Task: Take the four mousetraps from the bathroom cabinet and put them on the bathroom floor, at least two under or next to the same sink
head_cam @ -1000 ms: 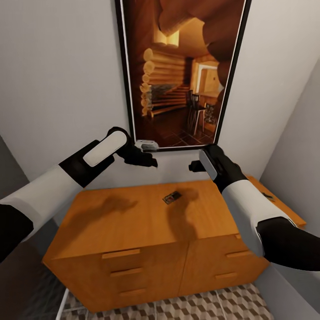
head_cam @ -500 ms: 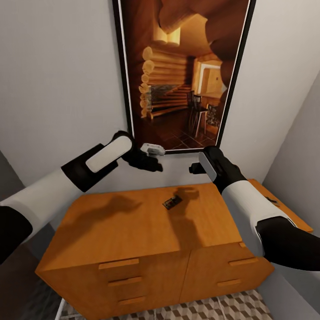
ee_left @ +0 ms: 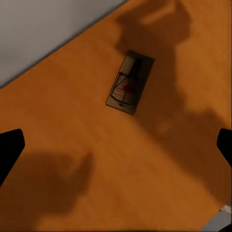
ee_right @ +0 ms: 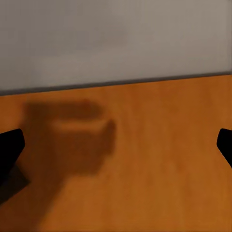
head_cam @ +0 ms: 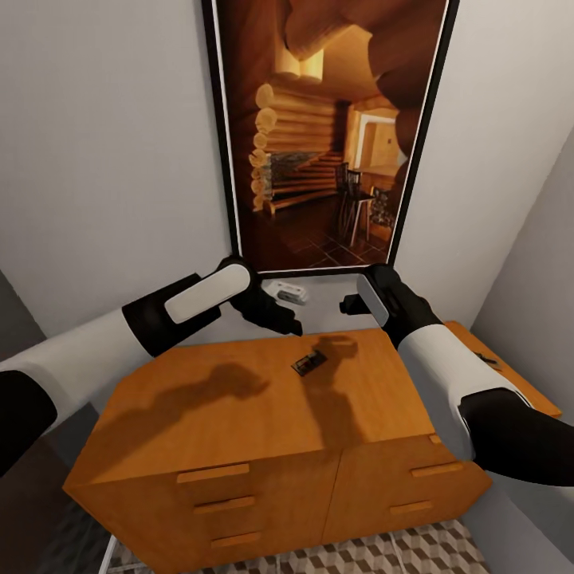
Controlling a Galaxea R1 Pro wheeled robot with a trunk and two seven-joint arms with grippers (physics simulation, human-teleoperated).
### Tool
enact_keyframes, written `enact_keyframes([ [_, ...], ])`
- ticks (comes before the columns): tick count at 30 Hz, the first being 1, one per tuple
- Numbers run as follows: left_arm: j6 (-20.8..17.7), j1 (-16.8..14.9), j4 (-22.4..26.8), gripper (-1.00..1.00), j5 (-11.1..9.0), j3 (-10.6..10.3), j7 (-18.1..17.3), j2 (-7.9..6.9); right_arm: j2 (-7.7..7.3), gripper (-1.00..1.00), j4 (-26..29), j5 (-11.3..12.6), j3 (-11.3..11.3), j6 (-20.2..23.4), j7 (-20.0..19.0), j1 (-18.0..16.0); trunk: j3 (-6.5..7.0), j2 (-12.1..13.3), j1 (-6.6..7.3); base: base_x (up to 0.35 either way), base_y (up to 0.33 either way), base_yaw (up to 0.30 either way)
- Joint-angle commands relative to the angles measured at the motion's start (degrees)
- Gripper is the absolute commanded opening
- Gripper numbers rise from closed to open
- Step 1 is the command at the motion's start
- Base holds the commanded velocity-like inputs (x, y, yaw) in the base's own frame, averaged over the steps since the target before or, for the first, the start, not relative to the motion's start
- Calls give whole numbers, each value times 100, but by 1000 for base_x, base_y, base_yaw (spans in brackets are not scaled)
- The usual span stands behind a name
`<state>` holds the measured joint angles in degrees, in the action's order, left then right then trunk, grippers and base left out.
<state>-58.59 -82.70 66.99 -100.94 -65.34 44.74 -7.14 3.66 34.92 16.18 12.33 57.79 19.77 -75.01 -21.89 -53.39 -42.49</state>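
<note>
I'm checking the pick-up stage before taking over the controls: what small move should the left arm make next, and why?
Probably lower the left gripper straight down toward the mousetrap. The left wrist view shows the trap lying flat on the cabinet top, roughly centred between the wide-open jaws and apart from them. The head view shows that gripper above the cabinet top, left of the trap, so a slight shift toward it may be needed.

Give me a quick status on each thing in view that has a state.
mousetrap: lying flat on the cabinet top, ungrasped.
cabinet: drawers shut.
left gripper: open, above the cabinet top, over the mousetrap in its wrist view.
right gripper: open, empty, above the cabinet top.
</note>
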Motion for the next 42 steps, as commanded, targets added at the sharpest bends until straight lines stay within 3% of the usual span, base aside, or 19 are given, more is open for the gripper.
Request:
enact_keyframes([
  [1, 11, -9, 6, 100, -79, -23, 55, -4, -3, 100, 1, 61, 24, 16, 53, -6, -8, -6, -1, 0, 0, 0],
  [4, 13, -9, 2, 100, -116, -64, 4, 0, -5, 100, 0, 61, 24, 19, 53, -6, -8, -6, -1, 0, 0, 0],
  [14, 27, -9, -47, 100, -132, -221, -831, 1, -30, 100, -9, 61, 33, 31, 53, -5, -8, -6, -1, 0, 0, 0],
  [19, 31, -9, -73, 100, -122, -252, -1026, -13, -76, 100, -10, 57, 47, 38, 53, -5, -8, -6, -1, 0, 0, 0],
  [23, 36, -9, -93, 100, -114, -263, -1093, -25, -181, 100, -2, 54, 229, 60, 53, -5, -8, -6, -1, 0, 0, 0],
  [27, 39, -9, -101, 100, -112, -272, -1112, -30, -405, 100, 40, 59, 568, 69, 42, -5, -8, -6, -1, 0, 0, 0],
  [33, 41, -9, -106, 100, -111, -306, -1122, -39, -865, 100, 91, 67, 1078, 73, -184, -5, -8, -6, -1, 0, 0, 0],
  [38, 46, -9, -112, 100, -105, -371, -1124, -41, -1300, 100, 145, 57, 1324, 74, -931, -5, -8, -6, -1, 0, 0, 0],
  [42, 48, -9, -113, 100, -103, -399, -1125, -40, -1749, 100, 215, 39, 1567, 74, -1676, -5, -8, -6, -1, 0, 0, 0],
])
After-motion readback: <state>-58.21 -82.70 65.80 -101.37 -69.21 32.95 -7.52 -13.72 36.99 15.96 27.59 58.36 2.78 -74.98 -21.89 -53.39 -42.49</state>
